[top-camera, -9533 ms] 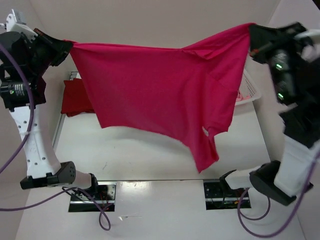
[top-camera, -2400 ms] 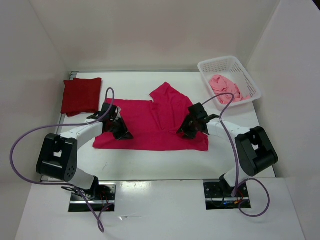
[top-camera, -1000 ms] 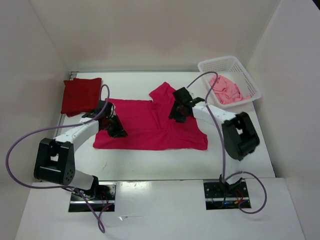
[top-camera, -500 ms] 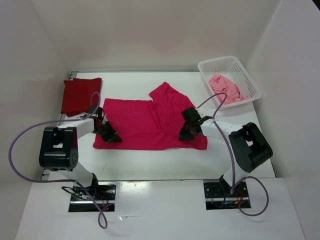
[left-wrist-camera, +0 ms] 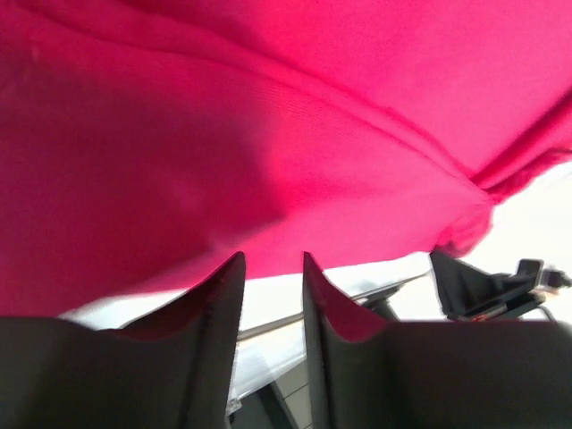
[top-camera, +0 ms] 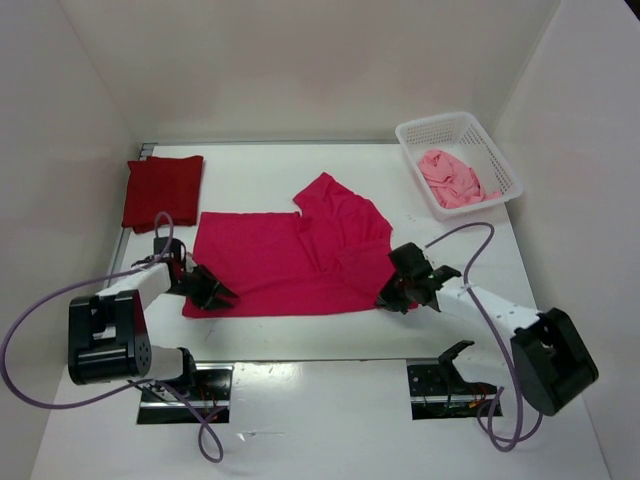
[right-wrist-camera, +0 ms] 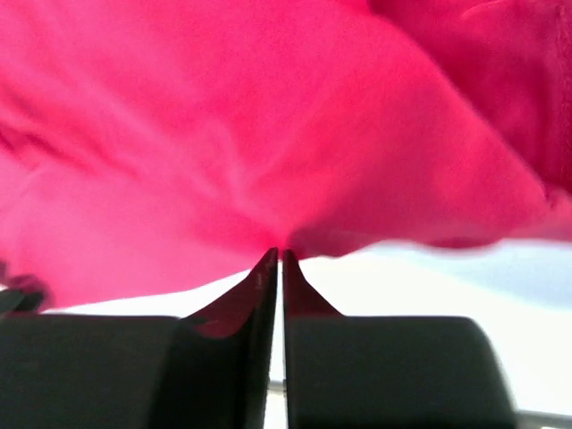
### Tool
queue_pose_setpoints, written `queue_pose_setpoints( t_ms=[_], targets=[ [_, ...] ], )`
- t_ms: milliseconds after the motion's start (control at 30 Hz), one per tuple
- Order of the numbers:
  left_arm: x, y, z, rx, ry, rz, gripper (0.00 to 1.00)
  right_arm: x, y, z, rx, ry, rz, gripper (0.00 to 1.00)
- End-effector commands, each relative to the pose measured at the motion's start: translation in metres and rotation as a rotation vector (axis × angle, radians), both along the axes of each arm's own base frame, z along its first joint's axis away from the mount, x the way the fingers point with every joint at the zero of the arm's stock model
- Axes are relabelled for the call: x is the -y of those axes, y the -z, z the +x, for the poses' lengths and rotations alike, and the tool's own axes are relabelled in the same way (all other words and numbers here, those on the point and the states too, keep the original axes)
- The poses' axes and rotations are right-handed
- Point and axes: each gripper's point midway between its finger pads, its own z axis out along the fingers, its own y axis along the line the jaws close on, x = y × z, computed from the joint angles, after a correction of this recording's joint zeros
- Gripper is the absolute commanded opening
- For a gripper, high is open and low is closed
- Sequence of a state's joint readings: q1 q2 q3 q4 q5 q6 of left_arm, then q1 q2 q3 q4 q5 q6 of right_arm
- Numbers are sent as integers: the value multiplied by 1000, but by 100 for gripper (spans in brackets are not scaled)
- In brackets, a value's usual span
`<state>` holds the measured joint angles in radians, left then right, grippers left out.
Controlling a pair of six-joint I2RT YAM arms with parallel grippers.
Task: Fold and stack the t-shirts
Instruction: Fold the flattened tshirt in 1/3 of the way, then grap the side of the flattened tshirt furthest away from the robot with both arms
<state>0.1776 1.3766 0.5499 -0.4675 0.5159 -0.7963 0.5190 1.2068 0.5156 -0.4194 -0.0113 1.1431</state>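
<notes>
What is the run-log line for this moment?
magenta t-shirt: spread out | left gripper: open at near-left hem | right gripper: shut on near-right hem | dark red t-shirt: folded, far left | pale pink t-shirt: in basket

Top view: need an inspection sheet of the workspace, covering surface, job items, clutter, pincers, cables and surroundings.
Surface: white table, no stains seen.
Job's things: magenta shirt spread flat in the middle, one sleeve folded inward; dark red shirt folded at far left; pale pink shirt crumpled in the basket.
Clutter: white basket at the far right corner; nothing else seen.
Pincers: left pincer fingers apart at the magenta shirt's near left hem; right pincer shut on its near right hem.
Cables: purple cables, one per arm, looping loosely; none lies on a shirt.
Surroundings: plain white walls on three sides.
</notes>
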Motion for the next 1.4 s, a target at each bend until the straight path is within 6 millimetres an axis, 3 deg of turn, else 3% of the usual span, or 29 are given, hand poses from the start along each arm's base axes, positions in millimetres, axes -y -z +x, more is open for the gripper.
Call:
queue_pose_setpoints(
  t_ms=[0, 33, 67, 100, 133, 167, 200, 233, 267, 333, 367, 500, 567, 600, 633, 700, 733, 767, 833, 867, 900, 967, 1133, 1200, 1233, 1267, 1300, 1367],
  targets=[
    [-4, -36, 31, 118, -24, -8, 41, -1, -26, 2, 40, 25, 52, 12],
    [-7, -47, 43, 159, -24, -1, 43, -2, -35, 11, 64, 24, 64, 19],
    [-11, -59, 57, 200, -27, 18, 43, -5, -57, 30, 128, 4, 70, 22],
    [-18, -85, 84, 297, -31, 50, 44, -7, -62, 41, 140, -9, 60, 25],
    [-24, -94, 96, 332, -28, 83, 44, -16, -90, 62, 209, -32, 77, 25],
    [-30, -102, 106, 359, -29, 113, 44, -22, -100, 75, 257, -79, 65, 27],
    [-40, -114, 130, 419, -45, 158, 44, -26, -98, 86, 258, -103, 49, 27],
    [-46, -115, 141, 436, -51, 191, 44, -35, -117, 105, 313, -120, 58, 15],
    [-53, -116, 152, 447, -64, 219, 36, -40, -122, 118, 355, -161, 43, 10],
    [-67, -100, 176, 424, -91, 273, 28, -54, -124, 144, 374, -204, 31, 0],
    [-76, -93, 195, 412, -103, 300, 26, -57, -123, 153, 388, -236, 11, 0],
    [-109, -66, 234, 350, -139, 438, 30, -79, -117, 194, 402, -325, -19, 0],
    [-115, -47, 242, 305, -143, 458, 35, -87, -117, 210, 423, -359, -27, 1],
    [-122, -51, 250, 314, -159, 489, 38, -92, -131, 225, 463, -393, -27, 2],
    [-125, -42, 252, 295, -161, 501, 44, -97, -113, 234, 437, -415, -36, 4],
    [-130, -42, 260, 295, -180, 515, 49, -95, -104, 264, 437, -414, -68, 6],
    [-126, -32, 262, 278, -167, 512, 50, -98, -101, 272, 442, -422, -74, 8],
    [-129, -27, 263, 261, -168, 523, 50, -95, -112, 292, 479, -394, -87, 16],
    [-131, -20, 263, 232, -167, 532, 50, -93, -104, 310, 480, -401, -115, 24],
    [-131, -10, 262, 211, -162, 530, 50, -95, -84, 316, 451, -415, -127, 28],
    [-132, -13, 265, 222, -164, 531, 50, -93, -94, 335, 492, -397, -144, 35],
    [-129, -3, 263, 203, -145, 540, 50, -94, -82, 357, 492, -396, -191, 39],
    [-132, -5, 269, 203, -139, 556, 50, -86, -52, 389, 450, -384, -241, 49],
    [-132, -3, 268, 193, -137, 554, 50, -89, -47, 405, 468, -396, -265, 50],
    [-132, -3, 268, 193, -136, 554, 50, -90, -67, 414, 503, -381, -271, 51],
    [-132, -3, 268, 193, -136, 554, 50, -90, -65, 417, 505, -391, -278, 51],
    [-128, -4, 271, 204, -130, 554, 50, -89, -42, 419, 476, -391, -291, 54],
    [-125, -2, 273, 206, -123, 537, 50, -91, -42, 424, 492, -387, -289, 56]
  ],
)
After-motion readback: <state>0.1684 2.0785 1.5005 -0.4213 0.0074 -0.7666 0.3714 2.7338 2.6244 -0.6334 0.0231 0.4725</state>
